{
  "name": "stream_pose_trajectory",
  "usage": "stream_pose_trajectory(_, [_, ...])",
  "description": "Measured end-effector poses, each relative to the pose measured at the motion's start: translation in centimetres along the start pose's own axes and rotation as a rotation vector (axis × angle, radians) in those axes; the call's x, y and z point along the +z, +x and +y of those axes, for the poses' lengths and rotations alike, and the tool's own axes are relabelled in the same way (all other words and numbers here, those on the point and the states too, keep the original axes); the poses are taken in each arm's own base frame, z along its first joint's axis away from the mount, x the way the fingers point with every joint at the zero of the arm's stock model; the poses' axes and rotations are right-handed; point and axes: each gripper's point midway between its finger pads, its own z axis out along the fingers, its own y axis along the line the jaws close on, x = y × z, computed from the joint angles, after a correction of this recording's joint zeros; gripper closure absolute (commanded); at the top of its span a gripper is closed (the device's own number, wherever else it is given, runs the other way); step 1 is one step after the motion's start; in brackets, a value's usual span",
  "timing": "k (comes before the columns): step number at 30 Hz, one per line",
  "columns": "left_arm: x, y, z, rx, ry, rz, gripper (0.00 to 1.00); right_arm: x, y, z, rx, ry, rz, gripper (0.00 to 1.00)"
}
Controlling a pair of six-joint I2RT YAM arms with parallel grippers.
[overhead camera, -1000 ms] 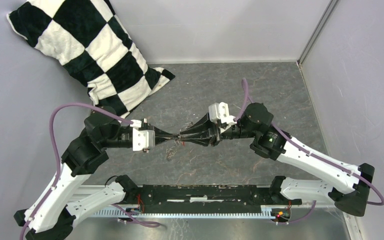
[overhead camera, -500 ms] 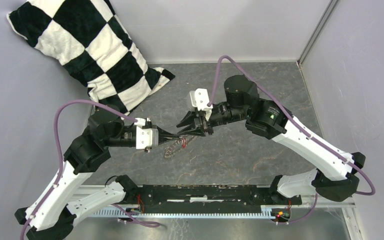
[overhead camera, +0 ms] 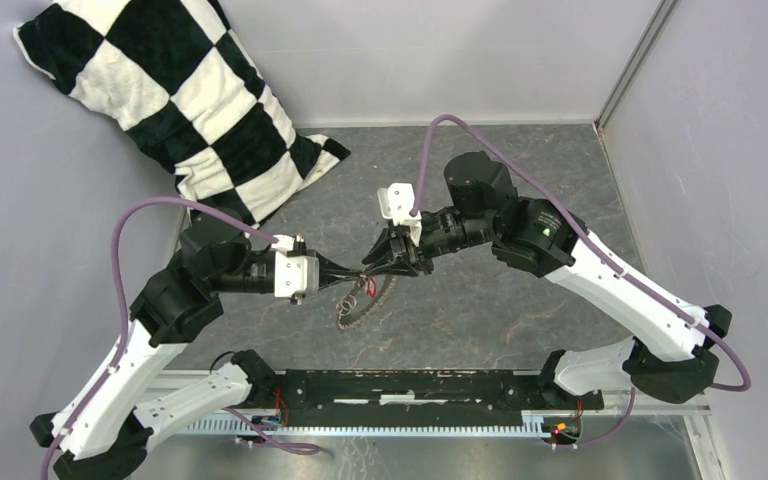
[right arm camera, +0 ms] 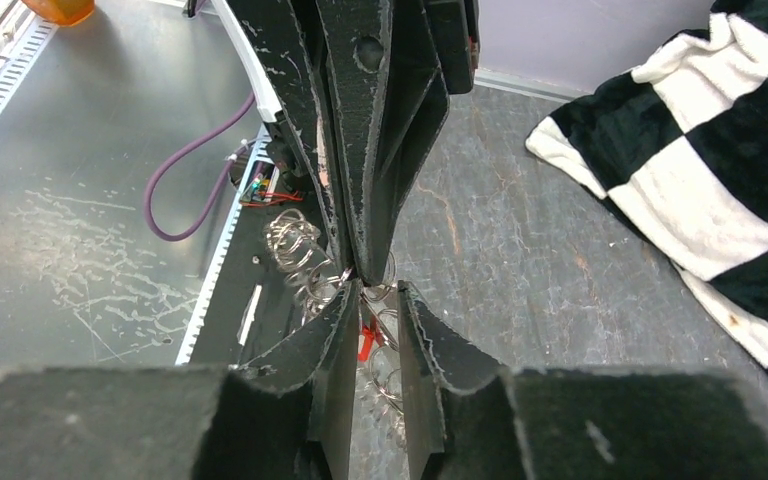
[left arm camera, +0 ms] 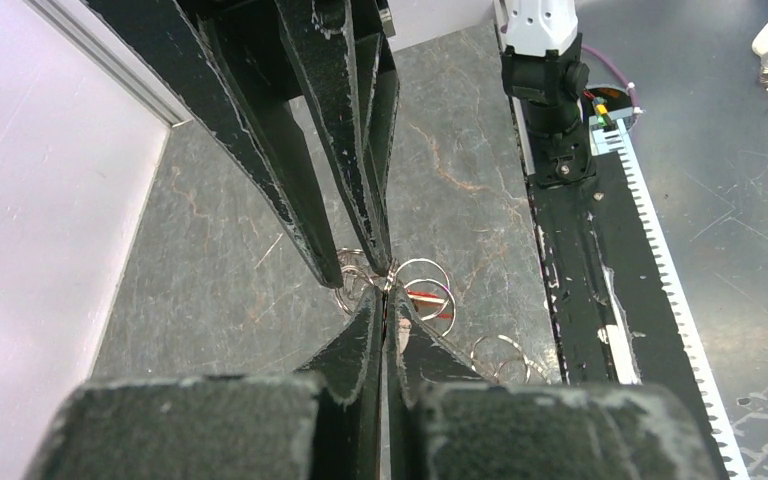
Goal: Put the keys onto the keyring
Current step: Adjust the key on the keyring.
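My left gripper (overhead camera: 363,272) is shut on one ring of the keyring (overhead camera: 356,306). The rest of its silver rings hang in the air well above the table, with the red tag (overhead camera: 370,288) just under the tips. In the left wrist view, rings (left arm camera: 426,284) and the tag (left arm camera: 428,299) show beyond the closed left gripper (left arm camera: 387,291). My right gripper (overhead camera: 372,267) meets it tip to tip from the right. Its jaws (right arm camera: 378,291) stand a narrow gap apart, and through that gap the rings (right arm camera: 296,246) and tag (right arm camera: 367,341) show. I cannot make out the keys in any view.
A black-and-white checked pillow (overhead camera: 160,90) leans in the back left corner. The grey stone-patterned table (overhead camera: 520,170) is boxed in by pale walls at the left, back and right. A black rail (overhead camera: 390,386) runs between the arm bases along the near edge.
The right arm rose and swung left, opened its jaws wider, then narrowed them at the left gripper's tips. The left gripper stayed shut, and the hanging rings shifted slightly right.
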Motion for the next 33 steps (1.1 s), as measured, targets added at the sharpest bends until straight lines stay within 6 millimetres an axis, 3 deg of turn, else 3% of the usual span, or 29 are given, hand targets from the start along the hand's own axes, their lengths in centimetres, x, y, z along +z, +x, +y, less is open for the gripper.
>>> stream_pose_trajectory(8, [0.0,0.0,0.0,0.000,0.000,0.001,0.98,-0.6,-1.0,0.0,-0.009,0.010,-0.011,0.69])
stream_pose_trajectory(24, [0.1,0.1,0.1,-0.004,-0.002,0.005,0.98,-0.1,-0.7,0.8,0.008,-0.020,-0.003,0.73])
stream_pose_trajectory(28, [0.1,0.2,0.1,-0.005,-0.003,0.007,0.98,0.2,-0.2,0.8,0.017,-0.024,0.009,0.75])
stream_pose_trajectory(33, [0.1,0.2,0.1,-0.012,-0.005,0.008,0.98,0.2,-0.2,0.5,0.017,-0.009,0.012,0.86])
